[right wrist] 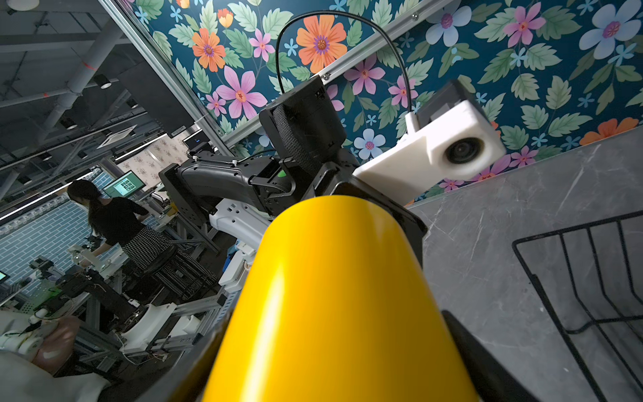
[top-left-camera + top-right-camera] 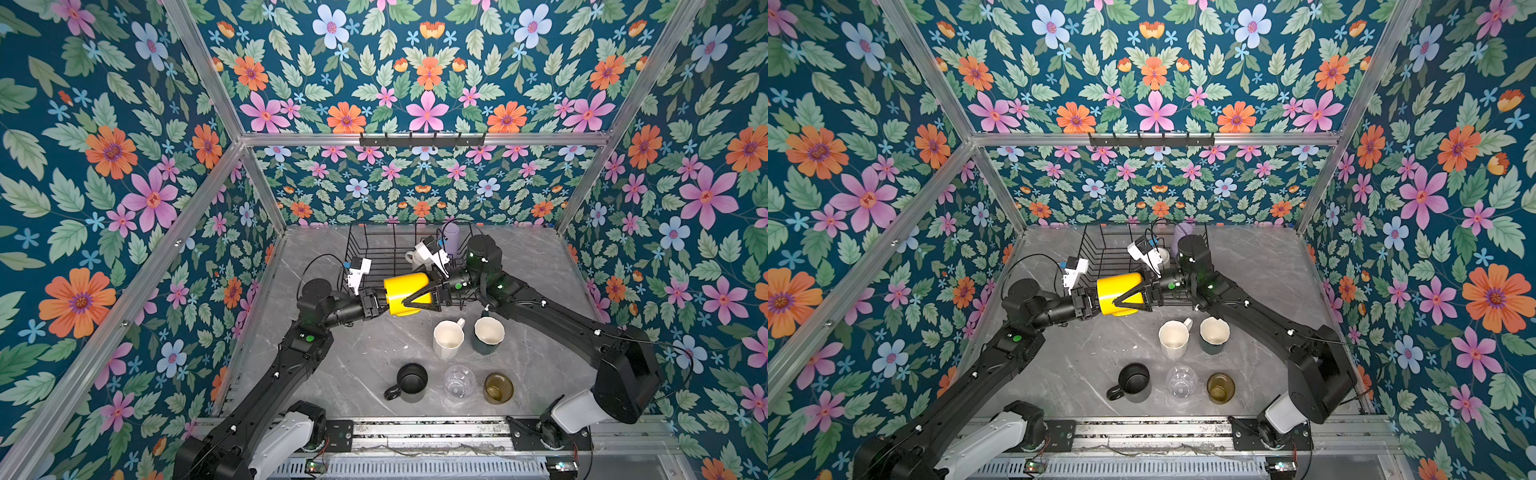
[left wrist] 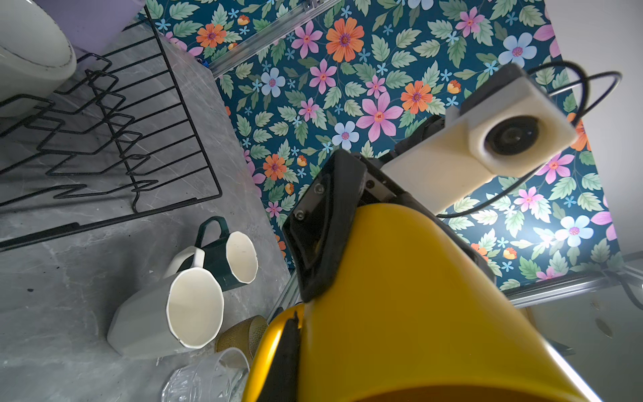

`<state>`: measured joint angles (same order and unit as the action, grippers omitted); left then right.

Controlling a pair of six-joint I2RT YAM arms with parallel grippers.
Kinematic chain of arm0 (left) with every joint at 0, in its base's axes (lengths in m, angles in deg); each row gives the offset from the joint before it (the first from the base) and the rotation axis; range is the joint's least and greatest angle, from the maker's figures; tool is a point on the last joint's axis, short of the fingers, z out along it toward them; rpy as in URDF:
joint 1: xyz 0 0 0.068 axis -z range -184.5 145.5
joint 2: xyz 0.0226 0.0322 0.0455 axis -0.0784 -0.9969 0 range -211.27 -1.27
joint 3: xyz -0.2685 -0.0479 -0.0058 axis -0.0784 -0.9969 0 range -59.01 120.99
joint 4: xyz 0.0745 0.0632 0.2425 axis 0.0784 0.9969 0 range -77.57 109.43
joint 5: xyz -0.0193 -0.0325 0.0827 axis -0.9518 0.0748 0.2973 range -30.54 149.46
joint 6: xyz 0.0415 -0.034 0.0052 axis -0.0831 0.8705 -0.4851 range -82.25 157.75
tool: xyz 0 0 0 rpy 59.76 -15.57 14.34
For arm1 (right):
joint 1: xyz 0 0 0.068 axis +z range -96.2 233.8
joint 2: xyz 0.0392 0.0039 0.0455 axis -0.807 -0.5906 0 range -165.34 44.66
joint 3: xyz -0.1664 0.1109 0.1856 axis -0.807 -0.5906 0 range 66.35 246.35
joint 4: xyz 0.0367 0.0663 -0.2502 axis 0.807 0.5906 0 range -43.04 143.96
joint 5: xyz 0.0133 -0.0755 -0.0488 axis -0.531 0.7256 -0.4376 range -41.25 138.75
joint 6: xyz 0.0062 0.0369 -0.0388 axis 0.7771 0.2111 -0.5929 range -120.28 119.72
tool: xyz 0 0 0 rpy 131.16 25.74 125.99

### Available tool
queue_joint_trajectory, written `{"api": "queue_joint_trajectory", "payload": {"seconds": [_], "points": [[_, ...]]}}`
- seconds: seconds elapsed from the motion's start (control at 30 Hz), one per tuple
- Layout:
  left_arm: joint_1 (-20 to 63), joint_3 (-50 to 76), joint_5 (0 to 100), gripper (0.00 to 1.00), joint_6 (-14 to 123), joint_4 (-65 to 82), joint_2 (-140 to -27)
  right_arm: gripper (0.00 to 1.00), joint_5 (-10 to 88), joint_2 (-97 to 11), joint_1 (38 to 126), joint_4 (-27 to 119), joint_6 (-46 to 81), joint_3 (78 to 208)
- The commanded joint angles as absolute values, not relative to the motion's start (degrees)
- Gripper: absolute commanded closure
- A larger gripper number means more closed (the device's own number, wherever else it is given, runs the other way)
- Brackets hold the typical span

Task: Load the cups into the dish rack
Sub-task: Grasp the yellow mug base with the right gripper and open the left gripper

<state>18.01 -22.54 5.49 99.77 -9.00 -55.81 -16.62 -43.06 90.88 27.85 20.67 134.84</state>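
Two tools hold the yellow mug (image 2: 405, 286) over the dish rack's (image 2: 374, 249) near rim: left tool (image 2: 380, 305) pinching the mug's rim, right tool (image 2: 409, 301) wide around its body. The cream mug (image 2: 448, 338) stands nearby.

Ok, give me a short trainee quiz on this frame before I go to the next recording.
1. True or false: the yellow mug stands on the table.
2. How many cups stand on the table outside the dish rack?
3. The lilac tumbler is: A in the rack, B on the table, C in an end effector.
Key: 1 false, it is off the table, between the left end effector and the right end effector. 2 five: cream mug, dark green mug, black mug, clear glass, amber glass. 3 A.
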Motion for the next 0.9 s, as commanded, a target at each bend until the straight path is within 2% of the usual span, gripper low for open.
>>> {"api": "queue_joint_trajectory", "payload": {"seconds": [0.0, 0.1, 0.17, 0.37, 0.6, 0.73, 0.87], "points": [[17.98, -22.10, 7.41, 1.00, 99.00, -11.07, -55.79, 1.00, -12.20, -43.31, 90.90, 29.80, 22.17, 136.19], [17.99, -21.90, 7.49, 1.00, 98.53, -10.05, -55.77, 1.00, -11.55, -43.24, 90.77, 31.78, 22.76, 137.35], [18.00, -21.83, 7.60, 0.95, 98.39, -9.57, -55.69, 1.00, -11.39, -42.98, 90.44, 31.60, 23.31, 137.46], [17.97, -21.14, 7.91, 0.63, 97.58, -8.02, -55.50, 1.00, -10.70, -42.11, 88.22, 31.87, 25.40, 138.16], [17.97, -19.96, 10.60, 0.36, 93.48, -1.63, -53.85, 1.00, -10.12, -39.54, 85.59, 34.24, 26.32, 138.42], [17.97, -18.25, 14.31, 0.26, 89.26, 5.54, -52.30, 1.00, -5.86, -36.66, 82.81, 44.59, 22.75, 139.24], [17.84, -16.26, 20.81, 0.19, 84.87, 13.39, -50.65, 1.00, 3.75, -33.99, 80.00, 63.33, 15.09, 143.02]]}}
